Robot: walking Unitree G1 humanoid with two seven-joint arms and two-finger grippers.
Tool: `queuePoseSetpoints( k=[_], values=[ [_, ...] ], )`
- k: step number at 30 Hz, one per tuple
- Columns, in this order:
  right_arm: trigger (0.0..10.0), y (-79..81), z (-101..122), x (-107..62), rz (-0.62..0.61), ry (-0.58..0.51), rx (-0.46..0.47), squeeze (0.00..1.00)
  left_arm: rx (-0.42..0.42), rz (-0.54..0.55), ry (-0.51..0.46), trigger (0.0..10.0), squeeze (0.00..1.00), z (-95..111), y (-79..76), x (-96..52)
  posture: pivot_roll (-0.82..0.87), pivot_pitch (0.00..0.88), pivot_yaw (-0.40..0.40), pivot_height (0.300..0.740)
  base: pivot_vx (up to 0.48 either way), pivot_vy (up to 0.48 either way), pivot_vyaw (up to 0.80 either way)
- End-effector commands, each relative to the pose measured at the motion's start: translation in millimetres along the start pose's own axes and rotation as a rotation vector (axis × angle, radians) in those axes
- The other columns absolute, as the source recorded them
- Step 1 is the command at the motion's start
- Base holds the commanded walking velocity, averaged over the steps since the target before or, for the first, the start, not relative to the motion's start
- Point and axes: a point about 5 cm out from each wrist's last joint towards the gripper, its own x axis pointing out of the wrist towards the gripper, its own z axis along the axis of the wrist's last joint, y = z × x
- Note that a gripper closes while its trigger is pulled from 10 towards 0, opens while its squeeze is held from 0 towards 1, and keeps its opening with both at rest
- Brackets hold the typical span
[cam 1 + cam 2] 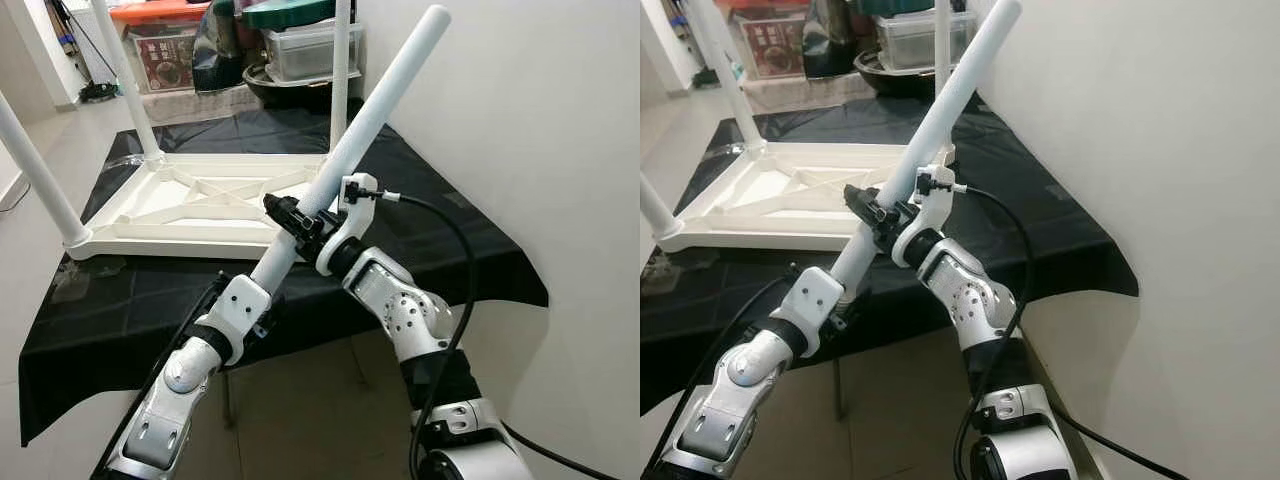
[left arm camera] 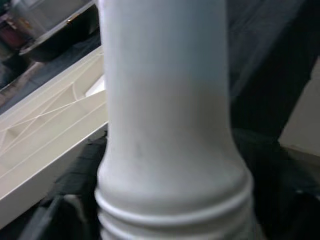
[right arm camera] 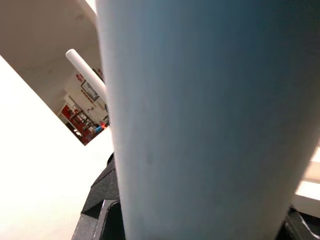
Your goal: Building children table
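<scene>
White table leg (image 1: 375,115) held slanted over black-draped bench — right gripper (image 1: 300,222) clamped around mid-shaft, left gripper (image 1: 262,290) at its lower end, grip state unclear. Inverted tabletop (image 1: 200,205) beyond, well apart. Left wrist view adds threaded leg end (image 2: 170,220).

black cloth (image 1: 470,250), clear storage bins (image 1: 310,50), white wall (image 1: 540,120), tiled floor (image 1: 60,140)
</scene>
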Motion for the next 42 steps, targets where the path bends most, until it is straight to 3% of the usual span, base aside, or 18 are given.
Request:
queuePoseSetpoints(
  k=[1,5,6,7,8,12,18,19,22,26,28,37,42],
  values=[
    [0.0,6.1,-9,1.4,0.01,-0.006,0.03,0.0,-0.001,-0.009,0.008,10.0,1.0,-2,-0.8,-2.1,-0.04,0.021,0.018,0.734,0.0,0.0,0.0],
    [0.0,5.8,-7,1.7,0.009,-0.012,0.031,0.0,0.008,0.001,0.035,10.0,1.0,-6,1.6,-4.9,-0.03,0.027,0.016,0.734,0.0,0.0,0.0],
    [0.0,5.3,-4,1.9,0.007,-0.02,0.029,0.0,0.015,-0.006,0.054,10.0,0.68,-11,1.8,-8.5,-0.03,0.027,0.016,0.734,0.0,0.0,0.0],
    [0.0,5.3,-4,1.9,0.007,-0.02,0.029,0.0,0.015,-0.006,0.054,10.0,0.68,-11,1.8,-8.5,-0.03,0.027,0.016,0.734,0.0,0.0,0.0],
    [0.0,4.0,-1,2.1,0.001,-0.031,0.028,0.0,0.018,-0.002,0.072,10.0,0.0,-15,2.7,-12.5,-0.03,0.026,0.017,0.734,0.0,0.0,0.0],
    [0.0,-9.8,15,-1.3,-0.066,-0.091,0.001,0.0,-0.024,0.069,0.132,10.0,0.0,-30,8.1,-28.1,-0.03,0.026,0.017,0.734,0.0,0.0,0.0],
    [0.2,-23.0,28,-6.5,-0.143,-0.129,-0.052,0.0,-0.084,0.123,0.156,10.0,0.0,-35,6.9,-38.9,-0.03,0.024,0.016,0.734,0.0,0.0,0.0],
    [10.0,-27.8,34,-9.2,-0.178,-0.143,-0.105,0.0,-0.104,0.144,0.153,10.0,0.0,-35,4.7,-42.8,-0.03,0.024,0.014,0.734,0.0,0.0,0.0],
    [10.0,-35.7,43,-17.0,-0.234,-0.167,-0.239,0.0,-0.163,0.221,0.102,10.0,0.0,-24,0.4,-49.0,-0.03,0.022,0.011,0.734,0.0,0.0,0.0],
    [10.0,-36.1,44,-18.4,-0.243,-0.171,-0.286,0.0,-0.185,0.249,0.08,10.0,0.0,-19,0.7,-49.8,-0.03,0.019,0.01,0.734,0.0,0.0,0.3],
    [10.0,-35.6,42,-18.7,-0.247,-0.17,-0.333,0.0,-0.213,0.326,0.029,10.0,0.0,-6,6.6,-49.0,-0.03,0.013,0.005,0.734,0.0,0.0,0.8],
    [10.0,-33.2,42,-16.3,-0.251,-0.178,-0.378,0.0,-0.234,0.446,-0.055,10.0,0.0,19,22.6,-45.1,-0.03,0.011,-0.004,0.734,0.0,0.0,0.8],
    [10.0,-36.0,46,-12.7,-0.293,-0.195,-0.406,0.0,-0.339,0.548,-0.134,10.0,0.0,36,39.0,-43.0,-0.03,0.01,-0.003,0.734,0.221,-0.051,0.56]
  ],
)
